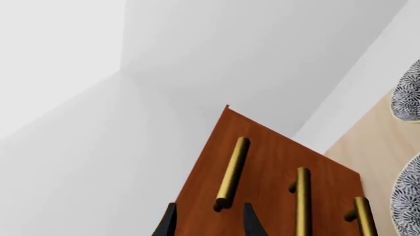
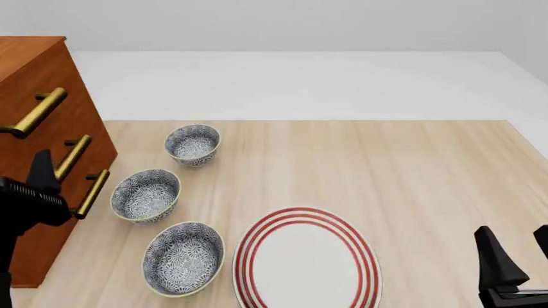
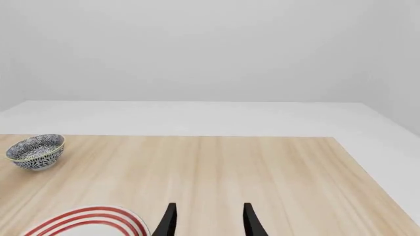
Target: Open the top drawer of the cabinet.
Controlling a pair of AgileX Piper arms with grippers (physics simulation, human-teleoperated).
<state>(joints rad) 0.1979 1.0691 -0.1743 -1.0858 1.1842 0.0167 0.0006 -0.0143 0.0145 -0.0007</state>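
The cabinet point(image 2: 43, 70) stands at the table's left edge, reddish-brown, with three brass bar handles down its front. The top drawer point(image 2: 70, 80) looks flush with the two below, and its handle point(image 2: 34, 112) is the highest. My left gripper point(image 2: 41, 174) hovers in front of the cabinet, below that handle. In the left wrist view the left gripper point(image 1: 208, 223) is open, and the near end of the top drawer's handle point(image 1: 233, 167) lies just ahead, between its fingers, with no contact. My right gripper point(image 2: 518, 256) rests open and empty at the near right.
Three patterned bowls point(image 2: 192, 144) point(image 2: 145, 194) point(image 2: 182, 258) sit in a row just right of the cabinet. A red-ringed white plate point(image 2: 307, 260) lies near the front centre. The middle handle point(image 2: 73, 157) and the bottom handle point(image 2: 90, 192) are close to my left gripper.
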